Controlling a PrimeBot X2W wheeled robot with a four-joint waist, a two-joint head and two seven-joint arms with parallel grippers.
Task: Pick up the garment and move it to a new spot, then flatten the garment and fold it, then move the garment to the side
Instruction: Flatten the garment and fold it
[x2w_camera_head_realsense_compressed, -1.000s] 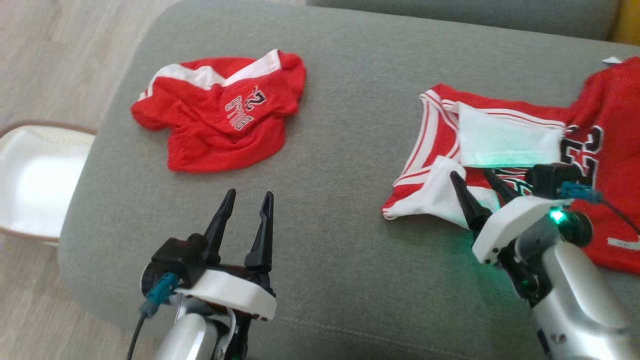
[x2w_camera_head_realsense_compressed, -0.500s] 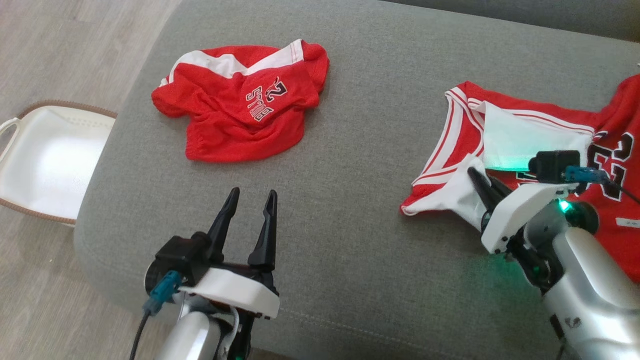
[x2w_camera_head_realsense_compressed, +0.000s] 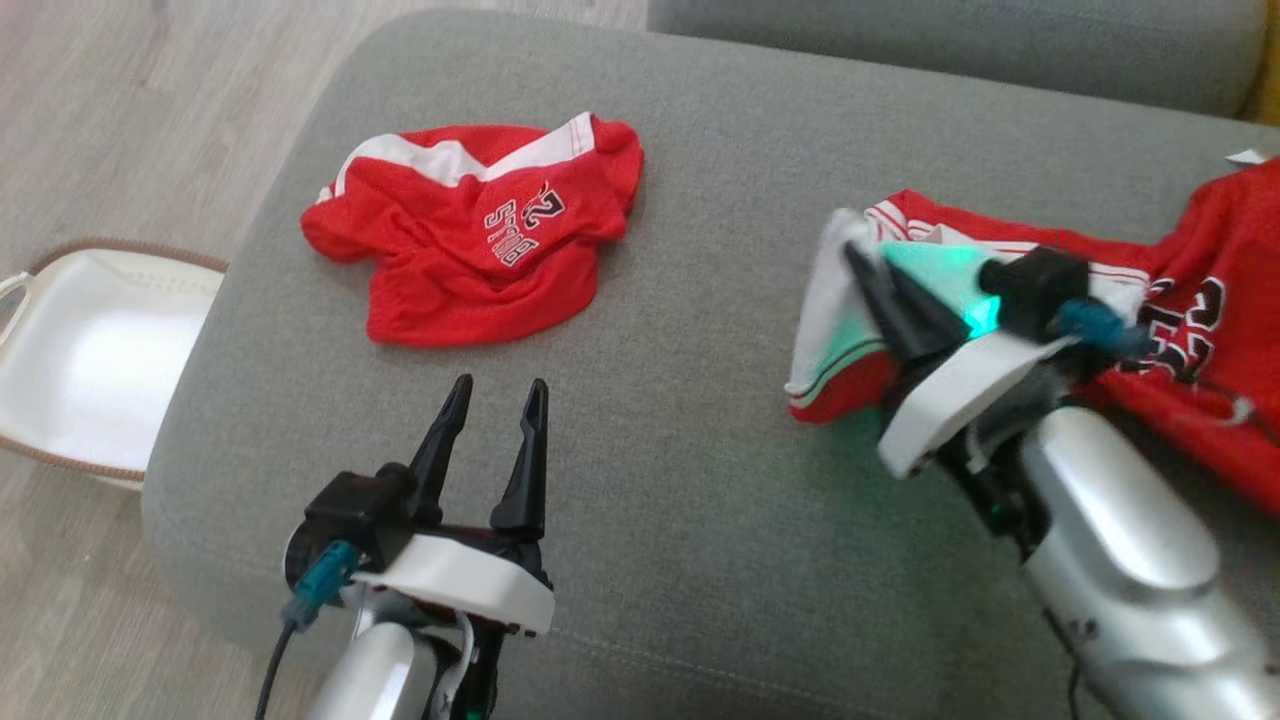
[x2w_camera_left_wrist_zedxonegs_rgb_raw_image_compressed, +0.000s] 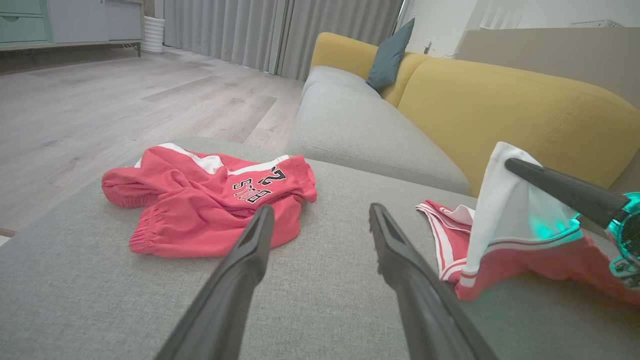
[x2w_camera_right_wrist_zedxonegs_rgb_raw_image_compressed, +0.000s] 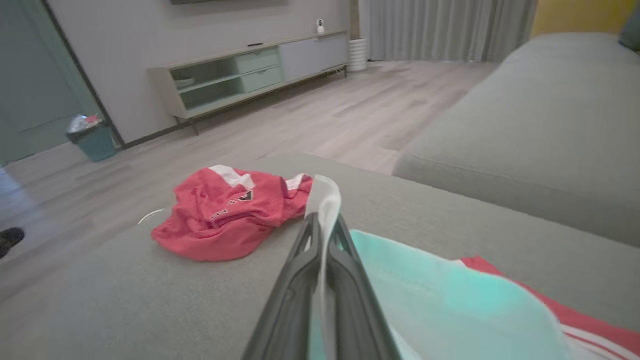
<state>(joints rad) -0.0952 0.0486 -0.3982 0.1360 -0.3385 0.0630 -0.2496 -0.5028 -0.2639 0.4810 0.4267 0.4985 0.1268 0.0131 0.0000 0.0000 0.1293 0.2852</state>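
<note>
garment: red-and-white mesh basketball jersey (x2w_camera_head_realsense_compressed: 1230, 240), sprawled over the right end of the grey fabric seat cushion (x2w_camera_head_realsense_compressed: 720, 480), with its white hem corner (x2w_camera_head_realsense_compressed: 830, 290) pulled up off the cushion

right gripper (x2w_camera_head_realsense_compressed: 865, 265): clenched tight on that white corner; the wrist view shows the cloth sandwiched between both dark fingers, so it's a proper pinch

left gripper (x2w_camera_head_realsense_compressed: 498, 390): jaws spread wide with nothing in them, hanging over the cushion's near edge, left of centre

step: looks like the flattening. Grip's made, but most of the jersey lies flat on the cushion

next move: I'd say lower the white corner back onto the cushion, then let go of it. It's only a thin edge in the pinch, so a yank could slip it

other stuff: crumpled red shorts with white side stripes (x2w_camera_head_realsense_compressed: 470, 250) at the cushion's far left, well apart from the jersey; white plastic basket (x2w_camera_head_realsense_compressed: 90, 350) on the floor past the cushion's left edge
</note>
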